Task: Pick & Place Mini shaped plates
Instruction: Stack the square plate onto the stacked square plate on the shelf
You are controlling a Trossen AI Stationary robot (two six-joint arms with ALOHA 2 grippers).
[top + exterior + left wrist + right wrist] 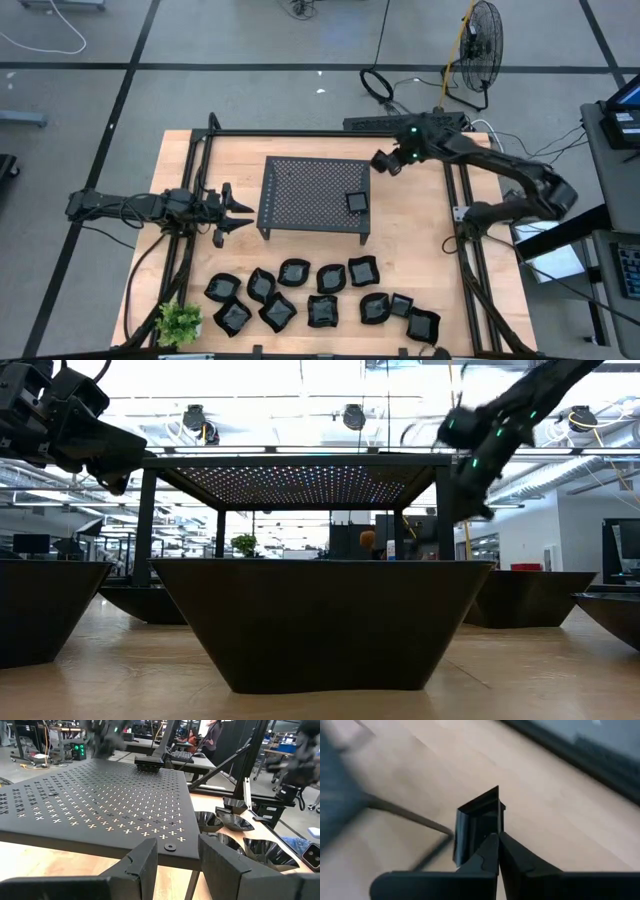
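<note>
A mini shaped plate, square and glossy black, is pinched by its rim between the closed fingers of the right tool, and we see it held up above bare wood in the right wrist view. From above, we place that tool just off the rack's far right corner, toward the far edge of the worktop; in the low view it hangs beside the rack's right leg.

One square plate already sits on top of the rack, near its right edge. We see the same plate at the rack's far side in the left wrist view.

The left tool hovers at the rack's left side with its fingers spread apart, holding nothing, level with the perforated top.

The other plates lie in a loose band along the near edge of the worktop, some touching or overlapping, stretching from near the small green plant at the near left corner toward the near right corner. In the low view we see one of them filling the foreground.
</note>
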